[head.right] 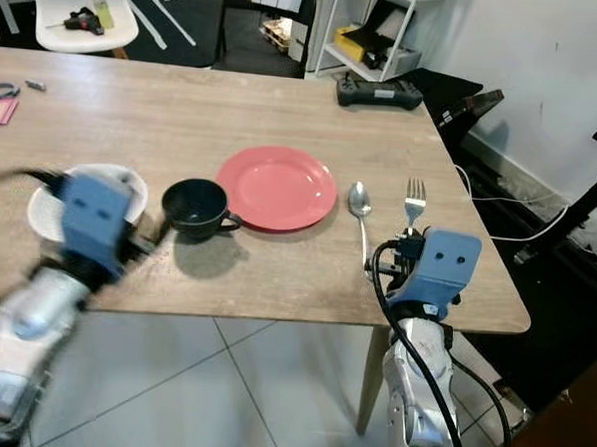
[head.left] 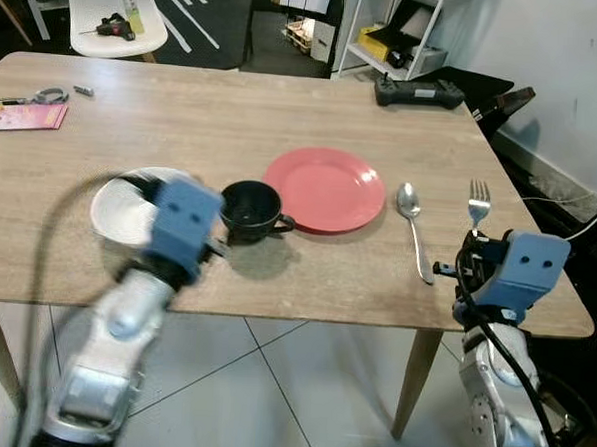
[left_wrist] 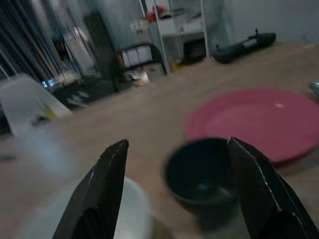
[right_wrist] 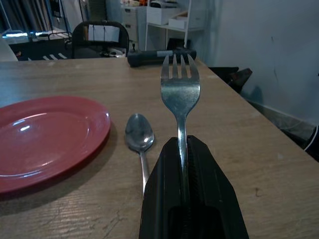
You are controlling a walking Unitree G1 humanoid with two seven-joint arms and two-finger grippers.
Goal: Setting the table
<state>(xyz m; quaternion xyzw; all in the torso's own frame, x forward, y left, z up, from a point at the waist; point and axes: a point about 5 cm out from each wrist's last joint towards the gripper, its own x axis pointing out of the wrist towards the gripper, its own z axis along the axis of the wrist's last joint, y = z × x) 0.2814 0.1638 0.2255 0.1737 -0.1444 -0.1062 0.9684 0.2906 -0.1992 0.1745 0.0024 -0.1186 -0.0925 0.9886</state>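
Observation:
A red plate (head.left: 325,190) lies in the middle of the wooden table (head.left: 234,120). To its left stands a black cup (head.left: 251,209), and further left a white saucer (head.left: 124,209). A spoon (head.left: 414,225) lies right of the plate. My right gripper (right_wrist: 182,149) is shut on the handle of a fork (head.left: 478,203), holding it just right of the spoon with the tines pointing away from me. My left gripper (left_wrist: 178,144), blurred, is open near the front edge, and the cup (left_wrist: 199,174) sits just beyond its two fingers, right of the saucer.
A black controller (head.left: 418,93) rests at the table's far right. Pink paper (head.left: 26,117) and a metal ring (head.left: 47,95) lie at the far left. A white chair (head.left: 114,9) and shelves stand behind. Cables run over the floor on the right.

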